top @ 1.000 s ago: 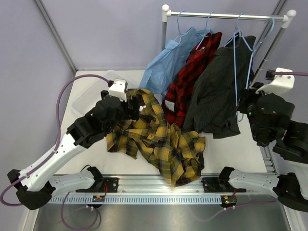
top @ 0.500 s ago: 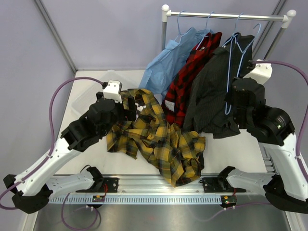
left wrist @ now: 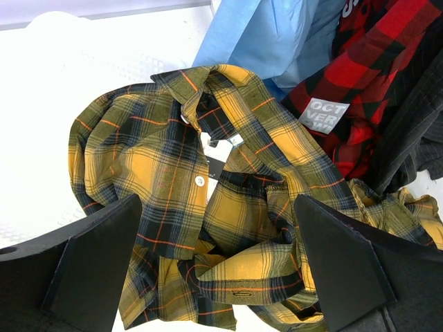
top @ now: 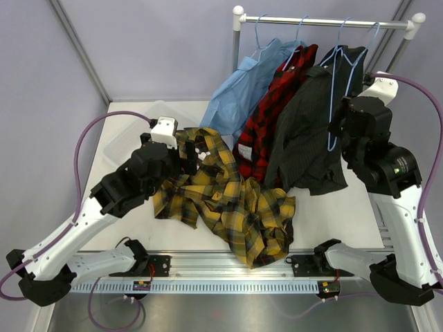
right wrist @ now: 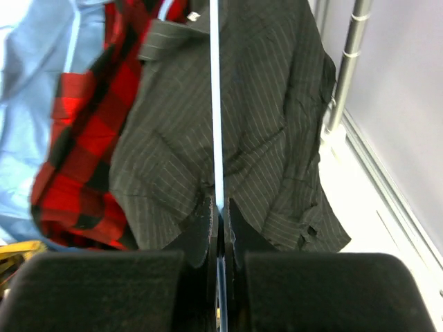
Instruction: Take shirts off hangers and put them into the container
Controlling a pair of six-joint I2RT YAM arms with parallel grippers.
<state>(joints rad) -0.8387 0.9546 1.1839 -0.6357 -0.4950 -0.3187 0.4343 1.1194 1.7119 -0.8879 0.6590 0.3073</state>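
Shirts in three colours hung on the rail (top: 325, 23) at the back right: a light blue shirt (top: 239, 93), a red-and-black plaid shirt (top: 270, 111) and a dark grey shirt (top: 304, 131), side by side and overlapping, their hems reaching down to the table (top: 332, 214). A yellow-and-black plaid shirt (top: 221, 200) lay off its hanger, crumpled across the middle of the table. Its collar end was beside the container (top: 131, 135) at the back left; whether any of it lay inside could not be told. The left gripper (left wrist: 218, 235) hovered above that collar end with its fingers wide apart, holding nothing. The right gripper (right wrist: 219, 214) was raised in front of the dark grey shirt, its fingers pressed together on the thin wire of a pale-blue hanger (right wrist: 215, 104).
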